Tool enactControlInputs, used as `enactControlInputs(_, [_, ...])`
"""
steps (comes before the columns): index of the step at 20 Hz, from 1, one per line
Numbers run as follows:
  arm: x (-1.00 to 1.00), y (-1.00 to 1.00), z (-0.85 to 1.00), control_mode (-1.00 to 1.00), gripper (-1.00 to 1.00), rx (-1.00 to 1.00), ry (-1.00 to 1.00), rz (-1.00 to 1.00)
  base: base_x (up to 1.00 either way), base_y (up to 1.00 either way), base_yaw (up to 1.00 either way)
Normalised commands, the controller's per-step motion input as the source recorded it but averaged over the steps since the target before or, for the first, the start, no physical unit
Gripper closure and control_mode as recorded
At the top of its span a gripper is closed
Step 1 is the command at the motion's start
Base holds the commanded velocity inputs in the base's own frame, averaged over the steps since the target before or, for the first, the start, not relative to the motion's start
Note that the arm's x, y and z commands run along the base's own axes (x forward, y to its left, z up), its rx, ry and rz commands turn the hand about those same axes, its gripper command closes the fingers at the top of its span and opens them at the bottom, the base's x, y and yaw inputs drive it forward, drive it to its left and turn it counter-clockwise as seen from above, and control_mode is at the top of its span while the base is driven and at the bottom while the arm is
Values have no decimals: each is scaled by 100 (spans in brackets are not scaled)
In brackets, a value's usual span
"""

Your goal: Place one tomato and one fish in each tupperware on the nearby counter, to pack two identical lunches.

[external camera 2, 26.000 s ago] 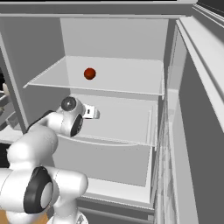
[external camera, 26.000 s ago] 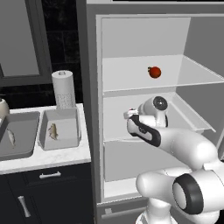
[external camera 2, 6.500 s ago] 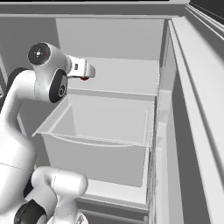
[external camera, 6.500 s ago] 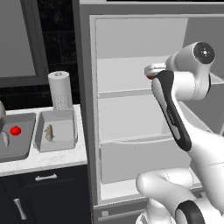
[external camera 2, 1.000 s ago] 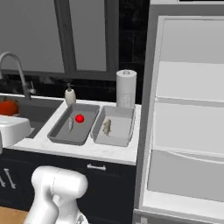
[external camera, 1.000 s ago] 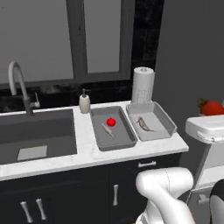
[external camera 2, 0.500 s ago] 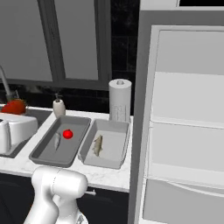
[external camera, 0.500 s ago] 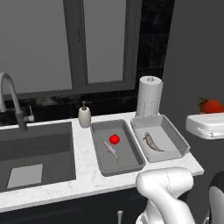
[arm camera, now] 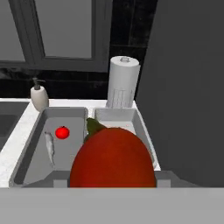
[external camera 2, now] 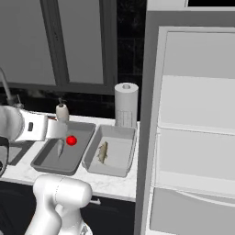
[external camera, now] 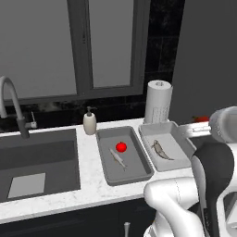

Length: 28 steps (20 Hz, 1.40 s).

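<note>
1. Since a second ago the arm has closed on the counter [external camera: 88,185]; both trays look as large as before.
2. Darker tupperware [external camera: 139,169] is packed; lighter tupperware [external camera: 183,148] holds just a fish [external camera: 159,150].
3. Gripper [arm camera: 113,177], jaws pinching the held tomato [arm camera: 113,159], hovers short; I'd centre it over the lighter tray, then lower.

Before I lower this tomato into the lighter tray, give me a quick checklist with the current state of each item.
1. Second tomato held in gripper: ok.
2. Darker tray holds tomato and fish: ok.
3. Lighter tray holds a fish: ok.
4. Lighter tray has no tomato yet: ok.
5. Gripper above lighter tray: not yet.
6. Paper towel roll behind the tray, clear of it: ok.
</note>
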Motion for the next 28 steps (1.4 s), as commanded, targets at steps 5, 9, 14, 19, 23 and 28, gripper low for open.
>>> enactControlInputs(5, [84,-3,-79,-100,100,-7,52,-1,0,0,0])
enactControlInputs(9, [45,-13,-98,-100,100,-3,17,0,0,0,0])
enactControlInputs(14, [48,-20,-74,-100,100,-4,7,-1,0,0,0])
enactControlInputs(19, [70,-8,-24,-100,100,-2,4,-5,0,0,0])
enactControlInputs(23, [66,-28,-24,-100,100,0,4,0,0,0,0])
enactControlInputs(28, [60,-19,-42,-100,100,0,1,0,0,0,0])
